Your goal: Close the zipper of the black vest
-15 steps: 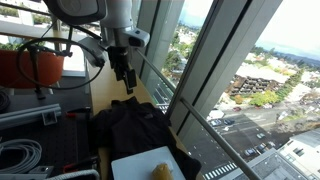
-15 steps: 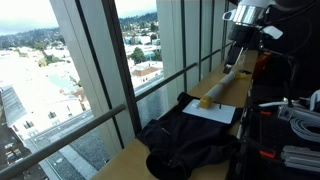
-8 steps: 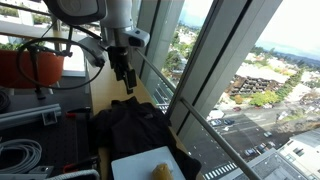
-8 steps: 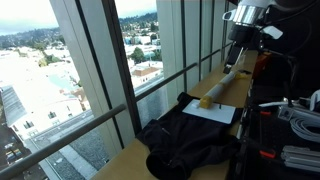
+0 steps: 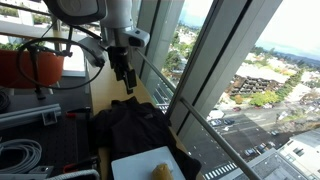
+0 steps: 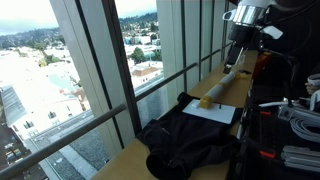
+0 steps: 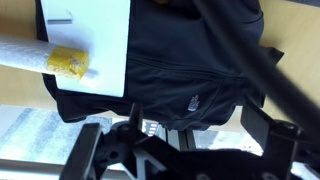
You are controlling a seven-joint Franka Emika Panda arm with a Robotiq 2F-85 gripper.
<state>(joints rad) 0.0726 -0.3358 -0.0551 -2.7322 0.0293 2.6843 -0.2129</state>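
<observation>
The black vest (image 5: 135, 125) lies crumpled on the wooden ledge by the window, and shows in both exterior views (image 6: 190, 142). In the wrist view it fills the middle (image 7: 185, 55), with a small white logo (image 7: 192, 100). I can make out the zipper. My gripper (image 5: 126, 82) hangs in the air above the ledge, beyond the vest and not touching it (image 6: 232, 60). In the wrist view its two dark fingers stand wide apart at the bottom (image 7: 180, 150), open and empty.
A white sheet (image 7: 95, 35) with a yellow object (image 7: 68, 63) lies partly on the vest. Window glass and metal frames (image 5: 200, 70) run along the ledge. Cables and equipment (image 5: 30, 140) sit on the room side.
</observation>
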